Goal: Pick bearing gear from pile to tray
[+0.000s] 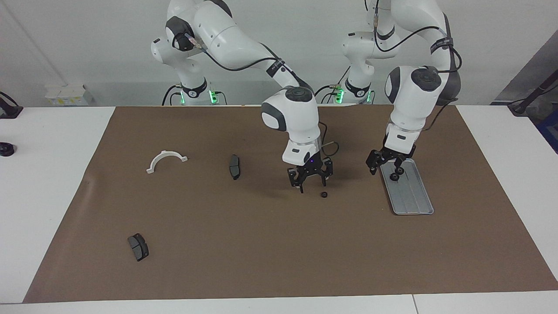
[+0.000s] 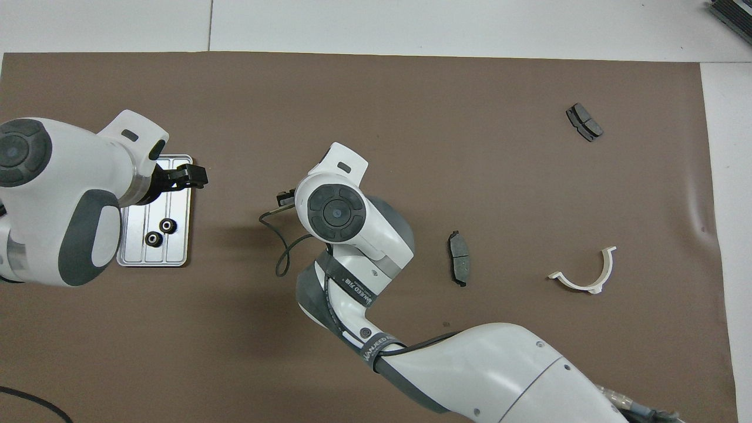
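Taking the tray [image 1: 425, 205] as landmark: the left gripper [image 1: 384, 162] hangs over its near end, fingers spread, empty — two gears [image 2: 161, 232] lie in it. Beside the tray toward the right arm's end, the right gripper [image 1: 310, 175] hovers, fingers parted; one gear [image 1: 324, 194] lies on the mat just farther — straddle it squarely before closing.

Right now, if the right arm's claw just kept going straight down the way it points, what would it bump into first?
Probably bare brown mat: the right gripper points down beside the small black gear, which lies just off its line, though depth is hard to judge.
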Tool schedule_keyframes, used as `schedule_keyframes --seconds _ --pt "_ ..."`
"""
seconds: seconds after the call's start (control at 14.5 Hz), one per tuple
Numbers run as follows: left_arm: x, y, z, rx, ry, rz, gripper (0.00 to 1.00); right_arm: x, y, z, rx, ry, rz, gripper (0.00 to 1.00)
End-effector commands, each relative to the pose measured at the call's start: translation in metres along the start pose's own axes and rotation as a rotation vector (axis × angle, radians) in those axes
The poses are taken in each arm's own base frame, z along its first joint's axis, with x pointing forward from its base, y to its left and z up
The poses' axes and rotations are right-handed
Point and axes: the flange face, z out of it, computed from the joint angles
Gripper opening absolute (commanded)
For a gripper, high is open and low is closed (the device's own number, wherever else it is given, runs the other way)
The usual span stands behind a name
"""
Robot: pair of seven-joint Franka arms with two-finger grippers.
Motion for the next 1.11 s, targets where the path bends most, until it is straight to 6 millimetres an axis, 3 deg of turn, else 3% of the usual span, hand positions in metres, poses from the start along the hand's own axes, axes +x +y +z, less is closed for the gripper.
schedule_keyframes --seconds 0.0,0.28,0.42,0.48,0.55,0.69,0.9,1.04 --pt "-0.005 0.035 0.017 -0.025 0.009 -0.015 1.0 0.019 0.064 -0.084 -0.023 -0.064 0.052 0.84" --pt "-0.006 0.113 0.064 -0.038 0.0 -0.105 1.0 0.035 0.165 -0.167 0.001 -0.119 0.117 0.84" --pt "-0.023 0.143 0.096 -0.018 -0.013 -0.104 0.92 0.034 0.223 -0.198 -0.012 -0.155 0.138 0.85" --pt "-0.024 0.148 0.099 -0.022 0.008 -0.106 0.91 0.032 0.246 -0.209 -0.011 -0.171 0.145 0.86" --pt "-0.027 0.149 0.104 -0.019 0.007 -0.106 0.86 0.028 0.265 -0.217 -0.021 -0.187 0.163 0.87" --pt "-0.042 0.159 0.121 -0.007 -0.015 -0.082 0.74 0.021 0.292 -0.225 -0.04 -0.218 0.204 1.0" --pt "-0.048 0.154 0.131 -0.009 -0.015 -0.078 0.55 0.007 0.325 -0.22 -0.064 -0.256 0.249 1.0" --pt "-0.054 0.15 0.137 0.006 -0.026 -0.074 0.52 -0.005 0.34 -0.215 -0.076 -0.278 0.274 1.0"
